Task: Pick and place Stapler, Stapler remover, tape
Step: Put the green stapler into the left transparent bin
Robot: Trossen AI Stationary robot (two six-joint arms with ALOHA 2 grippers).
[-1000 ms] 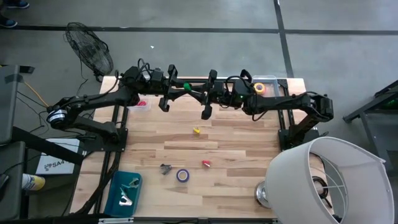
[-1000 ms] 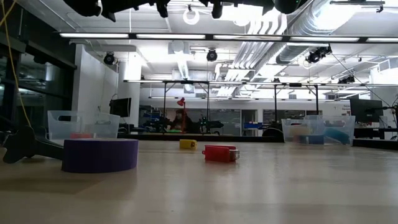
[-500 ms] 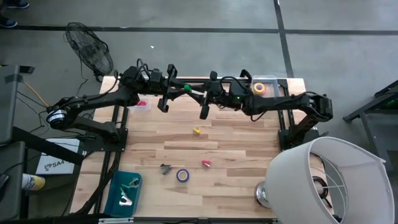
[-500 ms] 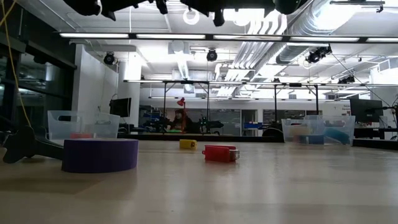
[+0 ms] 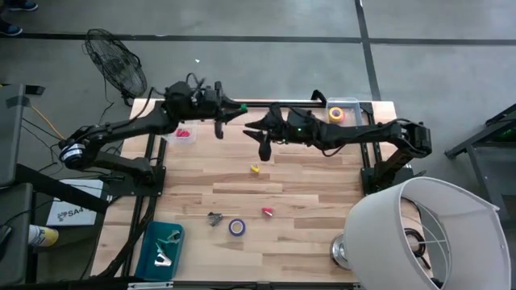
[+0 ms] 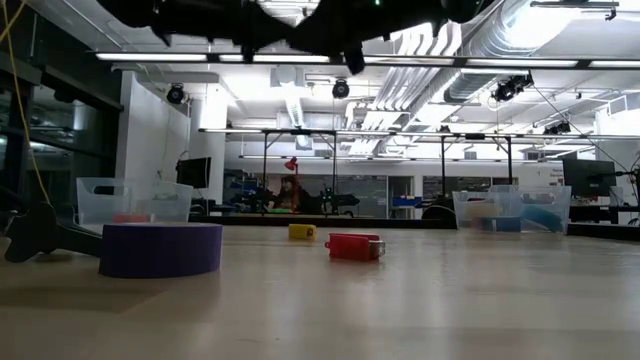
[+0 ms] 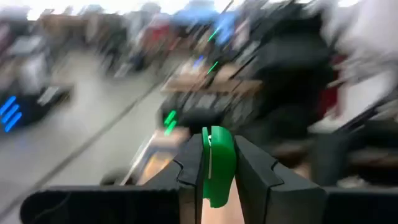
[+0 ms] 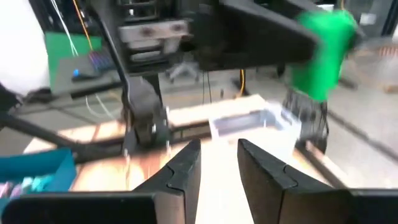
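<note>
Since a second ago, lowered slightly near the far edge's middle: left claw (image 5: pixel 239 108), clamped on a small green object (image 7: pixel 215 163), likely a stapler. Parted from that object and swung slightly away near the far edge's middle: right claw (image 5: pixel 256 129), fingers (image 8: pixel 184 169) now apart with nothing between them. Unmoved on the light wooden table (image 5: pixel 306 193): purple ring-shaped tape roll (image 5: pixel 236 227) near the front, small red stapler (image 5: pixel 267 212) just to its right, small yellow stapler (image 5: pixel 255 169) toward the centre, dark metal staple remover (image 5: pixel 214 218) just left of the tape. Yellow tape roll (image 5: pixel 335 114) inside a clear plastic bin (image 5: pixel 351 103) at the far right corner.
</note>
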